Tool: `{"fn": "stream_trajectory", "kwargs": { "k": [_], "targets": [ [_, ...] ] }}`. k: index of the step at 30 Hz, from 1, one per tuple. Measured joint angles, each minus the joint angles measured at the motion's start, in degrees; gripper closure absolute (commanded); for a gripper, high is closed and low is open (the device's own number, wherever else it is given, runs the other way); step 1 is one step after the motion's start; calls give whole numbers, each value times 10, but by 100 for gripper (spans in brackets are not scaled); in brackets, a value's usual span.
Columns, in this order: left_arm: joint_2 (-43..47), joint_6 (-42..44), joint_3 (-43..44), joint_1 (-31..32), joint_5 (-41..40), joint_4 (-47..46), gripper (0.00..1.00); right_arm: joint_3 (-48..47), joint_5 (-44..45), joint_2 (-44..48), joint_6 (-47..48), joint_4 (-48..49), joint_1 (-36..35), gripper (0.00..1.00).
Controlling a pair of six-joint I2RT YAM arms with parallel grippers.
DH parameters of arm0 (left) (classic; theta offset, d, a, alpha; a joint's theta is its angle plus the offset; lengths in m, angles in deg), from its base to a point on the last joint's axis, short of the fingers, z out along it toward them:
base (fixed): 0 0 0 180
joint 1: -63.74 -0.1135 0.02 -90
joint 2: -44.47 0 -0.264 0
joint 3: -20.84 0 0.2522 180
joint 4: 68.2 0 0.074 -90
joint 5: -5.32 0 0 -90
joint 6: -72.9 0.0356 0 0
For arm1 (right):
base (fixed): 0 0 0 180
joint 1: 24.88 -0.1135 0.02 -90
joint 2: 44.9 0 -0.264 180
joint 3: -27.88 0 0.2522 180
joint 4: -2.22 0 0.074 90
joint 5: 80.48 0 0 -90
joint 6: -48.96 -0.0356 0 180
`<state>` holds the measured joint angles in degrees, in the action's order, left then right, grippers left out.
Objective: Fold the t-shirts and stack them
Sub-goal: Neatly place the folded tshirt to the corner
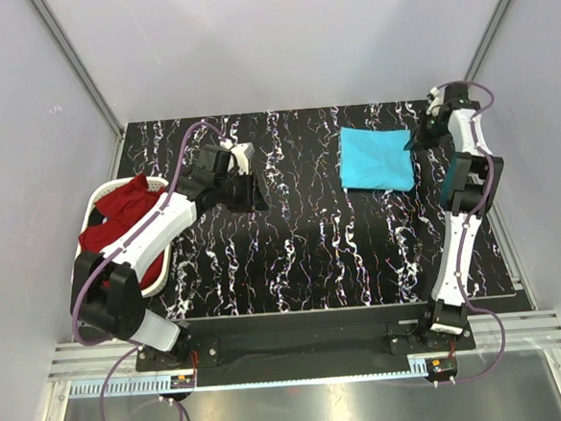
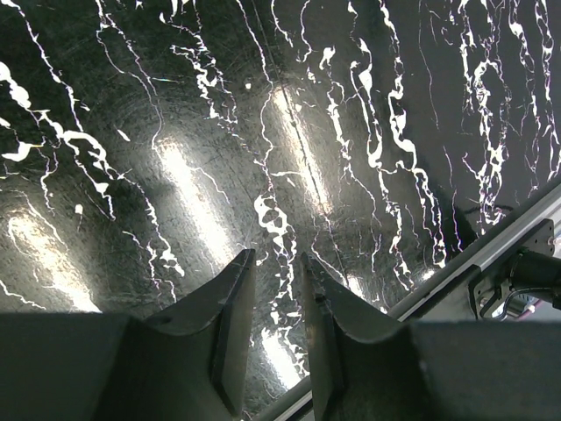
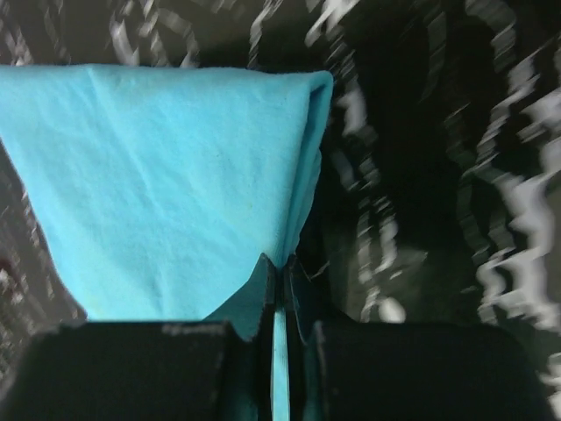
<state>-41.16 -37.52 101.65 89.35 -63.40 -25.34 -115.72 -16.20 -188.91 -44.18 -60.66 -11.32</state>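
On the far right part of the black, white-veined table point(image 1: 303, 257) lies the turquoise t-shirt point(image 1: 376, 158), folded into a flat, roughly square packet. The right gripper point(image 1: 418, 141) reaches it from the right-hand side and meets its right edge. From the right wrist camera, that gripper point(image 3: 279, 267) has its jaws pressed together on the cloth: a thin strip of turquoise fabric shows in the slit between the two fingers, and the rest of the shirt point(image 3: 175, 175) spreads away from them over the table. Its folded edge runs down the right side of the packet toward the fingers. This view is somewhat blurred, so finer detail of the fold cannot be made out.

At the left edge of the table stands a white laundry basket point(image 1: 156, 279). The dark red t-shirt point(image 1: 126, 204) sits crumpled inside it, partly draped over the rim, with the left arm passing above it.

The left gripper point(image 1: 252, 195) hangs over bare tabletop just right of the basket, well apart from both shirts. Its wrist camera shows the gripper point(image 2: 276, 263) with a moderate gap between the fingers, neither wide nor closed, and only the marbled surface between them. It holds nothing.
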Motion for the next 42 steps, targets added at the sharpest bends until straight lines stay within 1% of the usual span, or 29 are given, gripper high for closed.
{"fn": "stream_trajectory", "kwargs": {
  "k": [5, 7, 11, 18, 32, 36, 39, 40, 42],
  "targets": [
    [0, 1, 0, -6, 3, 0, 67, -207, 29, -121, 26, -63, 20, 95],
    [0, 3, 0, -7, 5, 0, 67, -245, 44, -146, 36, -69, 24, 95],
    [0, 5, 0, -9, 7, 0, 67, -254, 74, -151, 57, -56, 29, 95],
    [-15, 5, 0, -11, 22, -1, 67, -255, 134, -151, 82, 9, 35, 95],
    [-21, 5, 0, -13, 45, -2, 67, -265, 176, -154, 117, 135, 44, 95],
    [-22, 5, 0, -13, 48, -2, 68, -268, 188, -155, 128, 163, 44, 93],
    [-24, 5, 0, -13, 51, -3, 68, -269, 191, -155, 133, 176, 44, 83],
    [-25, 5, 0, -13, 51, -3, 68, -270, 191, -156, 135, 179, 45, 74],
    [-27, 5, 0, -14, 51, -3, 67, -271, 192, -159, 138, 185, 44, 64]
  ]
}}
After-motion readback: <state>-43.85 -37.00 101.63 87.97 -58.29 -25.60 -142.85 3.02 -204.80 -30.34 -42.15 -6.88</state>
